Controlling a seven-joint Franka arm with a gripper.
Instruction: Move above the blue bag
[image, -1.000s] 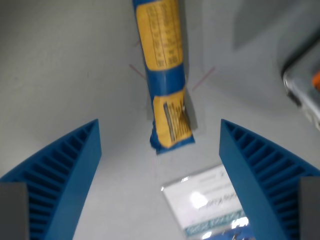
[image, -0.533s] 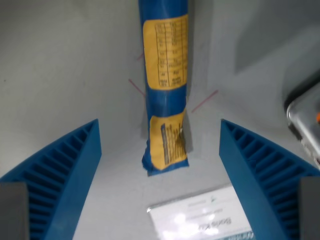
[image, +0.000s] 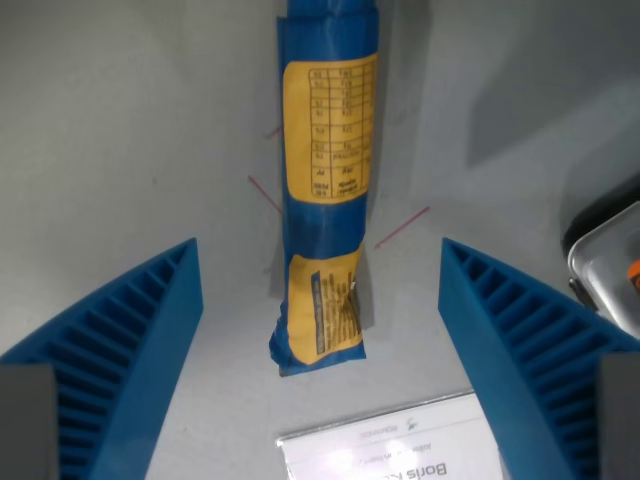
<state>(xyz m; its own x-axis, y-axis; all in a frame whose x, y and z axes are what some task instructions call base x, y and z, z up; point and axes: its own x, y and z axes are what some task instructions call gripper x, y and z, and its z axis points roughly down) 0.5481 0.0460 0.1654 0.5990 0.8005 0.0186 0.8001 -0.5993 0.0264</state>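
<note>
Gripper: your gripper (image: 320, 300) hangs over the bench (image: 130, 130) with its two blue ribbed fingers (image: 120, 350) spread wide, holding nothing.
Blue bag: the blue bag (image: 328, 180), long and narrow with yellow labels, lies on the bench between the fingers, running from the top edge down well past the middle of the wrist view, touching neither.
Card: a white printed card (image: 390, 450) lies just below the bag's end.
Container: a clear container (image: 610, 260) shows at the wrist view's right edge.
</note>
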